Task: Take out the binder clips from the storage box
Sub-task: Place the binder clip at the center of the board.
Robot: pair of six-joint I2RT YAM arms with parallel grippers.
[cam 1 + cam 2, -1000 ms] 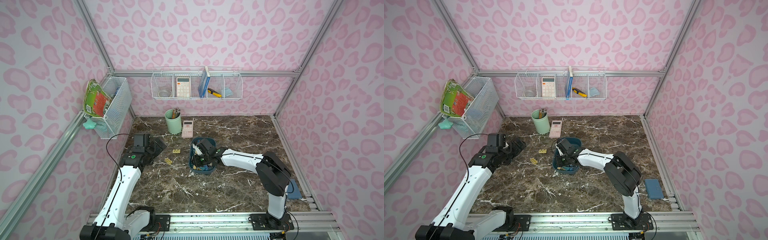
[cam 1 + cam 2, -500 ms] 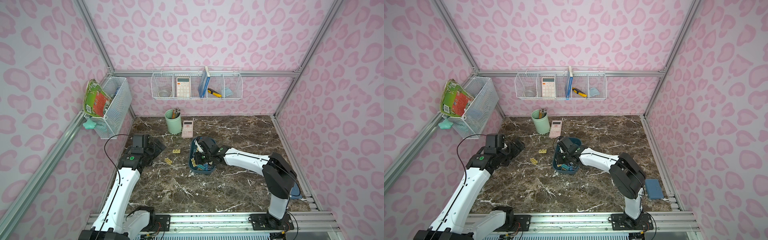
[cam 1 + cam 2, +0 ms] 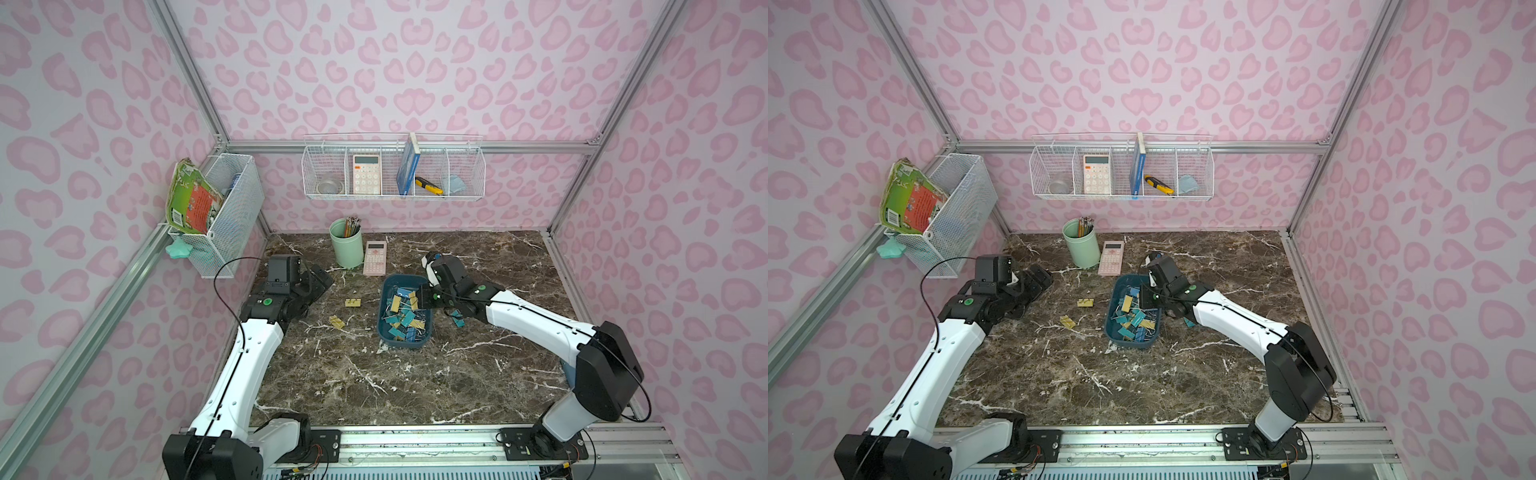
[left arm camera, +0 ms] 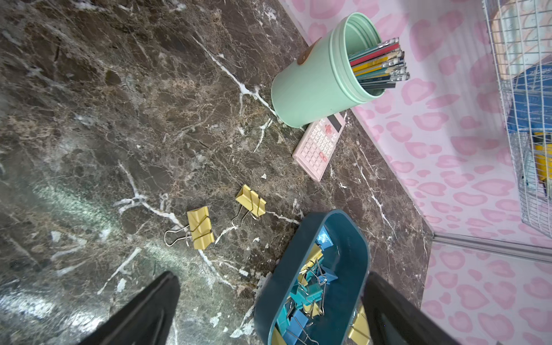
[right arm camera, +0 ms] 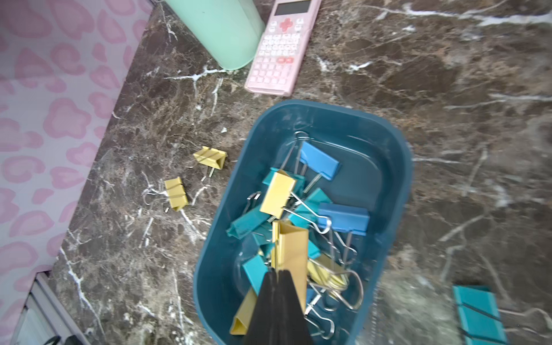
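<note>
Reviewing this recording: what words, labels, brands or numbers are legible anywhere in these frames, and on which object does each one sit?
No text can be read in any view.
Pink calculator: key and display markings blurred.
White calculator in the wall basket: keys too small.
Blue book: cover print too small.
Green and red packet: barcode and print visible, illegible.
Mint cup: brown mark, no legible lettering.

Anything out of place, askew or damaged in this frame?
The green book in the side wire basket looks battered, with curled edges, and sticks out past its rim. Loose binder clips on the table fit the task.
</note>
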